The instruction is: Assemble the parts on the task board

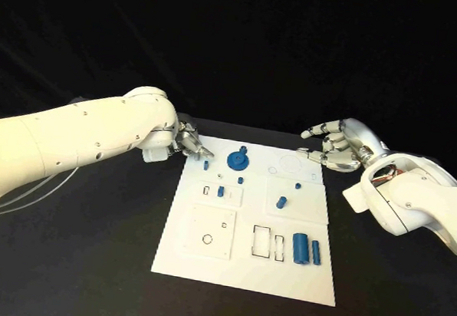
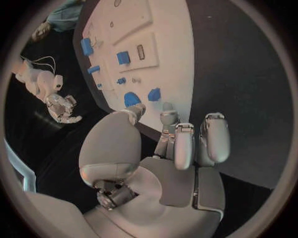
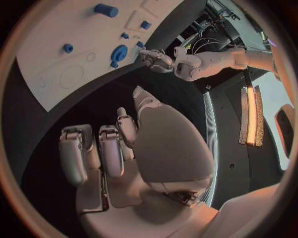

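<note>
Left hand (image 1: 189, 144) beside task board (image 1: 247, 272), empty

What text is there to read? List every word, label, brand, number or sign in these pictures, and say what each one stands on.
None: no word, number, brand or sign can be read.
Task board: only outlined shapes, no lettering that can be read.
Blue parts, such as the round one: plain.
Left hand and right hand: no readable marking.
</note>
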`<state>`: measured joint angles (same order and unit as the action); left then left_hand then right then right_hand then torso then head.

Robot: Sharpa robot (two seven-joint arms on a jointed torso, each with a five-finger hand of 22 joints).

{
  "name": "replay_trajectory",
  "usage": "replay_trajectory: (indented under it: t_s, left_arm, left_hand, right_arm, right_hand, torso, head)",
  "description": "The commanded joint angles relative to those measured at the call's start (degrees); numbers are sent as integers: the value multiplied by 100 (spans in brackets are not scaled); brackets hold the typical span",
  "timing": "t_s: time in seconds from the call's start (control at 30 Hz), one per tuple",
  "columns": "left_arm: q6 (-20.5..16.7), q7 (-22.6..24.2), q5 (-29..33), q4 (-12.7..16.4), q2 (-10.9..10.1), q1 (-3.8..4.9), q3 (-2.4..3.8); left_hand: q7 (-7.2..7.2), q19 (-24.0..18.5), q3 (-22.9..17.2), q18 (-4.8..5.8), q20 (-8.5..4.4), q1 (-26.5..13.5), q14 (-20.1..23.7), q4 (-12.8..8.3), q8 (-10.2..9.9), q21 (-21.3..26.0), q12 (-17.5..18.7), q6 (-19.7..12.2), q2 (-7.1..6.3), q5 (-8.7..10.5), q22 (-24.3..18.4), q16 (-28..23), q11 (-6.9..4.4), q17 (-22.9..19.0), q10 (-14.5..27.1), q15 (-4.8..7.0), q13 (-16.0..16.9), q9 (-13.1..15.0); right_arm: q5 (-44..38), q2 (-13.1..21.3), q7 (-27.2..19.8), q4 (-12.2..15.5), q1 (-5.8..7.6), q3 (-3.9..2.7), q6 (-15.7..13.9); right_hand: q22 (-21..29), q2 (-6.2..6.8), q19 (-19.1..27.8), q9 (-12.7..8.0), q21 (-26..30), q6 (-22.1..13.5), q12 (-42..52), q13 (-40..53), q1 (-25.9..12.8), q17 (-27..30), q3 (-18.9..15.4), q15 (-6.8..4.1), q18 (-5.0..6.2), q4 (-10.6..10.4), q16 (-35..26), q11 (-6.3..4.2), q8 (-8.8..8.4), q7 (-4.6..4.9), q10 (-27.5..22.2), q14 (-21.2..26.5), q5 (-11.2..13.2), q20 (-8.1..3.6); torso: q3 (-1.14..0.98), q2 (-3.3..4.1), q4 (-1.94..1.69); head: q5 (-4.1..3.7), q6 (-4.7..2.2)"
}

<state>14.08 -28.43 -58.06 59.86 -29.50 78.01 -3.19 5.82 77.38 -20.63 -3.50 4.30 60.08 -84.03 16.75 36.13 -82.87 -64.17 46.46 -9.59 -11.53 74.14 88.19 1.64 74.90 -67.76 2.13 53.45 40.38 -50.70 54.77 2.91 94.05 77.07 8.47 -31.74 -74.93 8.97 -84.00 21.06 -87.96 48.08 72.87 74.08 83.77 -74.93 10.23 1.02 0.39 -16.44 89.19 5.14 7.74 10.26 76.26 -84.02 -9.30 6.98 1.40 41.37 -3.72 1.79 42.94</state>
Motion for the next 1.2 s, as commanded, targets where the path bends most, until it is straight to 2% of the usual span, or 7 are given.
replay_trajectory:
  t_s: [0.03, 0.4, 0.63, 0.9, 1.2]
  left_arm:
    - [132, 122, 122, -8, 31, -13, -7]
    - [197, 135, 158, -30, 64, -67, -36]
    - [172, 139, 197, -25, 65, -74, -39]
    - [113, 178, 245, -13, 59, -76, -39]
    - [121, 244, 366, -5, 56, -76, -39]
  left_hand:
    - [14, 17, 42, -14, 28, 38, -490, 2, -25, 10, -4, -5, 52, -11, 16, 8, 17, 1212, 17, -52, 17, -12]
    - [5, 15, 48, -16, 40, 118, -491, -11, -30, 10, -25, 56, 98, -15, 19, 13, 11, 1218, 16, -52, 34, -38]
    - [-16, 26, 36, -14, 45, 250, -495, -14, -15, 3, -58, 143, 200, -24, 38, 20, -5, 1229, 3, -41, 63, -58]
    - [-69, 40, 4, -11, 30, 512, -500, -30, 69, -7, -104, 228, 298, -34, 64, 28, -51, 1241, -29, -4, 107, -20]
    - [-136, 48, -200, -7, -12, 1103, -508, -86, 213, -12, -117, 195, 437, -29, 90, 38, -114, 1260, -44, 54, 118, 94]
  right_arm:
    - [-31, -7, -87, 7, -4, -1, 38]
    - [-31, -10, -87, 7, -4, -1, 42]
    - [-31, -18, -88, 0, -4, -1, 46]
    - [-31, -25, -87, -9, -4, -1, 51]
    - [-31, -28, -86, -13, -4, -1, 56]
  right_hand:
    - [-1370, -3, -494, -5, 0, 26, 4, -8, -48, -1282, 26, -24, 14, 3, -24, -3, 35, -14, 10, -537, -3, -30]
    - [-1370, -3, -494, -5, 0, 26, 4, -8, -48, -1282, 26, -24, 14, 3, -24, -3, 35, -14, 10, -537, -3, -30]
    - [-1376, -8, -498, -8, -7, 27, 13, -2, -51, -1283, 36, -25, 12, 8, -24, -4, 39, -15, 17, -537, -9, -30]
    - [-1374, -10, -497, -8, -5, 30, 19, 3, -52, -1283, 40, -25, 13, 9, -24, -4, 41, -16, 22, -537, -12, -31]
    - [-1374, -10, -497, -8, -5, 30, 19, 3, -52, -1283, 40, -25, 13, 9, -24, -4, 41, -16, 22, -537, -12, -31]
  torso:
    - [-7, -2, 3]
    - [-7, -4, -2]
    - [-9, -7, 0]
    - [-10, -9, -4]
    - [-10, -11, -3]
  head:
    - [-5, 5]
    - [-22, 39]
    - [-21, 60]
    - [-41, 87]
    - [-38, 95]
